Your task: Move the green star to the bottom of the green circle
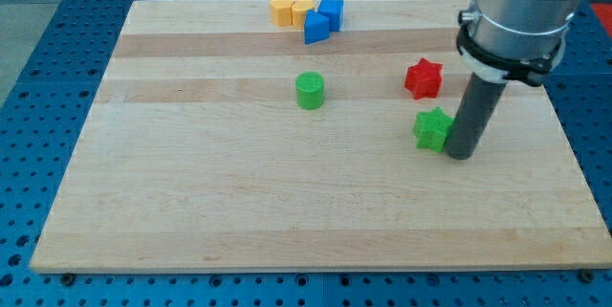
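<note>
Item 1. Board [287,211]: pale wood, laid on a blue perforated bench [38,106]. All blocks are carried on its upper half.

Item 2. Green star [432,129]: the task's thing. It is found at the view's right, below the red star [423,78] and well apart from the green circle [310,90], which stands near the board's middle, toward the view's top.

Item 3. Tip [460,154]: the rod's lower end is set down just beside the green star, on its right edge, apparently touching. Nothing is grasped or clamped; the tool is a bare rod with no jaws, so only pushing is offered.

Item 4. Cluster at the view's top: two yellow blocks [291,9] and two blue blocks [323,20], shapes not clearly made out, packed together above the green circle.

Item 5. Progress, judged: the star is not yet below the circle; a push toward the view's left, held slightly low, is called for.

Item 6. Risks, judged:
- Star points give uneven contact; an off-centre push may spin the star and let it slip past the tip.
- A line aimed too high may drive the star into the circle and displace it toward the cluster.
- An upward drift may clip the red star with the rod.
- Overshoot may leave the star left of the circle rather than below it.
</note>
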`<state>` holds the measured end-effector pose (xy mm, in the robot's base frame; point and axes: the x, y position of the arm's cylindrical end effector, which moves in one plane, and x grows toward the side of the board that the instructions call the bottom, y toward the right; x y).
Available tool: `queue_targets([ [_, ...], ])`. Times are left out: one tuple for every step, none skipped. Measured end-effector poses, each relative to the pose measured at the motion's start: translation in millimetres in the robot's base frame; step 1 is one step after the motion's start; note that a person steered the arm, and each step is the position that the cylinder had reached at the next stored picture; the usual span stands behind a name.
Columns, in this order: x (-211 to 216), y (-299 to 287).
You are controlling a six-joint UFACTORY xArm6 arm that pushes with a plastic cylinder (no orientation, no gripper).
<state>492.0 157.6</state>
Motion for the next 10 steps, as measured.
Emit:
queue_targets([
  [-10, -7],
  [-17, -23],
  [-17, -28],
  [-17, 2],
  [-28, 32],
  [-42, 36],
  [-42, 18],
  [-41, -12],
  [-41, -43],
  [-41, -78],
])
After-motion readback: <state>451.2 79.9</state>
